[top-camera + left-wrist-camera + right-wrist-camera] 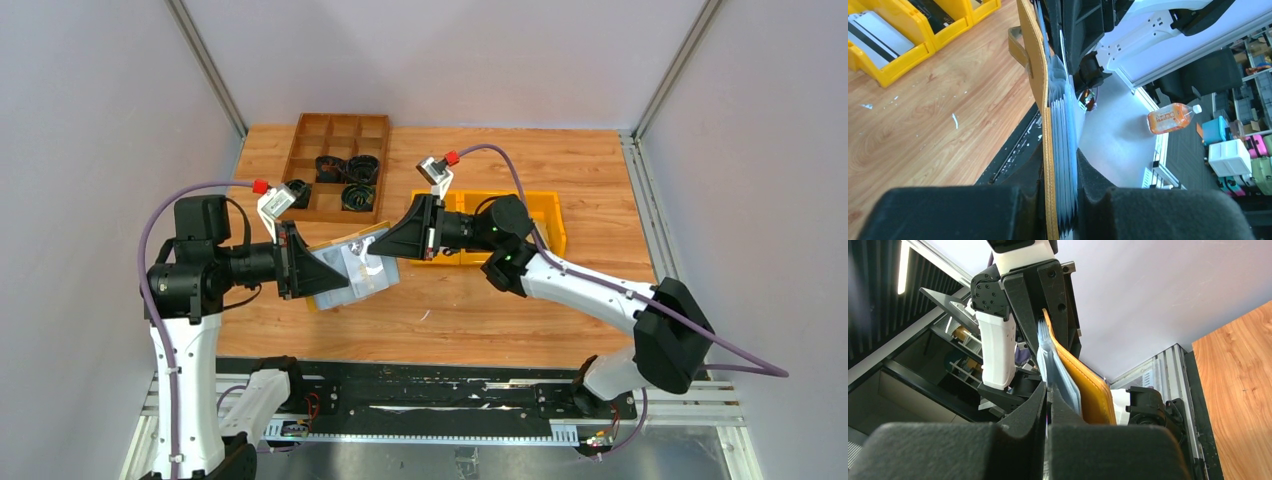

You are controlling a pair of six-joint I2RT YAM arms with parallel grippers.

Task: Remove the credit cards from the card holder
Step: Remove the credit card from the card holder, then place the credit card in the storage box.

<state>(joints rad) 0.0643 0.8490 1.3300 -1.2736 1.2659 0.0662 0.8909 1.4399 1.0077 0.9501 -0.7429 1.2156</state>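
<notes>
Mustard card holder (352,272): held off the wooden counter (480,310) between the two arms, with its pale blue sleeves (1065,130) uppermost in the overhead view.
Left gripper (335,276): clamped on the cover and the sleeve stack at one edge. The pinched part is buried between its pads.
Right gripper (386,249): fingers pressed together at the free edge of the sleeves. Whether a card or a sleeve is caught between them cannot be told.
Sleeve contents: unreadable, as the stack shows edge-on in both wrist views.
Yellow bins (540,194): behind the right arm and partly covered by it. A grey striped card (878,32) lies in one.
Brown tray (345,117): at the far left, with dark coils (360,168) in some compartments.
</notes>
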